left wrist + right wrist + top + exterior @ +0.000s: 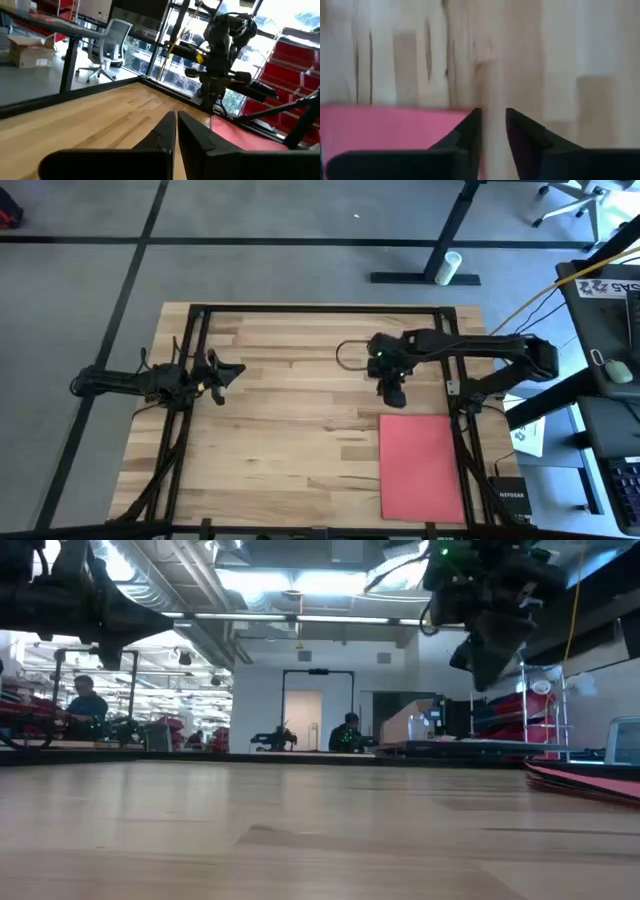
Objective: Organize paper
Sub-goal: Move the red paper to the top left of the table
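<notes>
The surface [290, 410] is wood, made of light butcher-block strips with visible grain and darker streaks; in the low view it has a smooth, faintly satin finish that picks up a soft sheen from the ceiling lights. The paper [420, 465] lying on it is thin, flat and matte, red-pink on top, with no gloss; in the low view its edge shows as a slim stack of sheets. A black metal frame [320, 310] borders the wood. Both arms look like dark, matte plastic or metal, and the fingers [167, 131] of the left hand [176, 131] are matte black and smooth. The floor [250, 270] around is grey and dull.
</notes>
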### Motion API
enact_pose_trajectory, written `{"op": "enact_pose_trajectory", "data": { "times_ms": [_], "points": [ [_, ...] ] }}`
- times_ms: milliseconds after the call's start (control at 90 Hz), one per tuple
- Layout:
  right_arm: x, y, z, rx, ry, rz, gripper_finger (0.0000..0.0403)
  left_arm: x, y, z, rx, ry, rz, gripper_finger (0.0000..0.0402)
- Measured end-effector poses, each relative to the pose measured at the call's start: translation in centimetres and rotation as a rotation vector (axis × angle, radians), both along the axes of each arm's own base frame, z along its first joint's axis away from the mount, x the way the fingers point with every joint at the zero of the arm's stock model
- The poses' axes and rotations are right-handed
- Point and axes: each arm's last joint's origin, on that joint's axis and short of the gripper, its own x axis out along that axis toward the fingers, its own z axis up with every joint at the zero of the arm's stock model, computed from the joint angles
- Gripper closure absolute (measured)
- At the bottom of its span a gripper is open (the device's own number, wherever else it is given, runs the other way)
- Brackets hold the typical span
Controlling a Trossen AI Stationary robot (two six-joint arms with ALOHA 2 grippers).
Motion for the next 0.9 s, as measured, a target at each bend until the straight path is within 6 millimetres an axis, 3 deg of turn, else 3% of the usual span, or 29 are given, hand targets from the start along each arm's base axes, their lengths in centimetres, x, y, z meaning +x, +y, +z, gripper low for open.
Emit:
{"op": "enact_pose_trajectory", "data": {
  "times_ms": [200, 356, 900],
  "points": [
    [0.5, 0.8, -2.3, 0.053, 0.159, 0.022, 0.0318, 0.0, 0.1, 0.1, 0.003, -0.007, 0.008, 0.0402],
    [1.5, 1.2, -3.7, 0.141, 0.174, 0.049, 0.0324, 0.0, 0.2, 0.1, 0.011, 0.0, 0.022, 0.0402],
    [2.7, 1.3, -7.7, 0.157, 0.302, 0.086, 0.0325, 0.0, 0.2, -0.2, -0.006, 0.015, 0.021, 0.0402]
  ]
}}
